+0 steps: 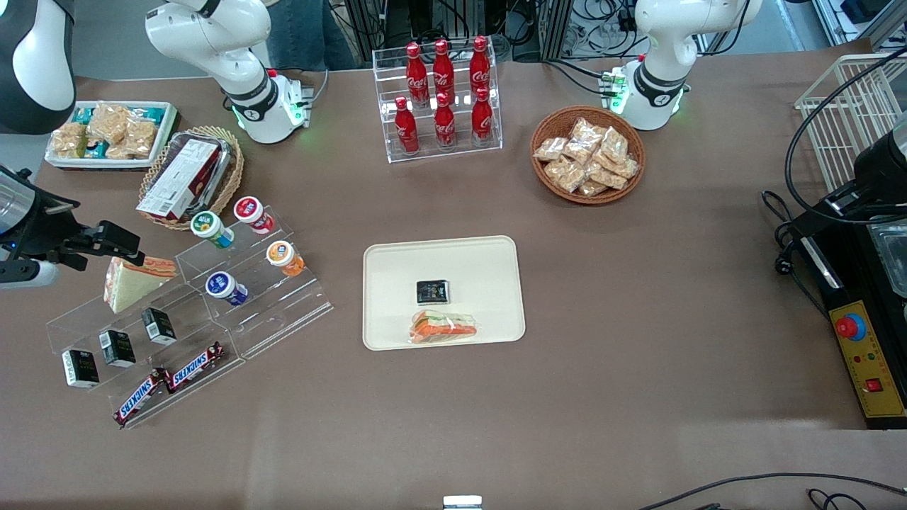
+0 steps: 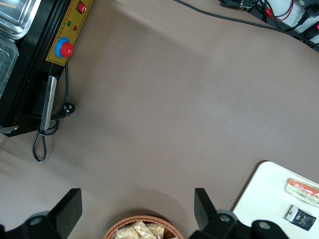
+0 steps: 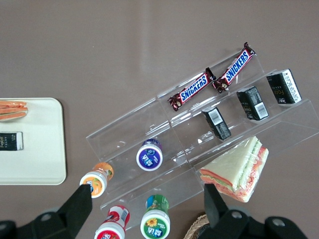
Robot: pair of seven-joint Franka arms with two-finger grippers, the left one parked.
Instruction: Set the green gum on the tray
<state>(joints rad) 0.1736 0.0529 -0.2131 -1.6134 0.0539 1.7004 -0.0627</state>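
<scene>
The green gum (image 1: 211,228) lies on the top step of a clear acrylic stepped shelf (image 1: 283,312) at the working arm's end of the table, its green-and-white lid facing up. In the right wrist view the green gum (image 3: 155,221) shows between my two spread fingers. My gripper (image 1: 131,248) (image 3: 147,195) is open and empty, raised above the shelf beside a wedge sandwich (image 1: 134,280). The cream tray (image 1: 482,262) lies at the table's middle; it also shows in the right wrist view (image 3: 35,149) and the left wrist view (image 2: 264,194).
A red-lidded bottle (image 1: 251,212), an orange one (image 1: 285,256) and a blue one (image 1: 225,287) share the shelf with black boxes and Snickers bars (image 1: 195,367). The tray holds a black packet (image 1: 432,291) and a wrapped sandwich (image 1: 443,327). A wicker basket (image 1: 190,177) stands by the shelf.
</scene>
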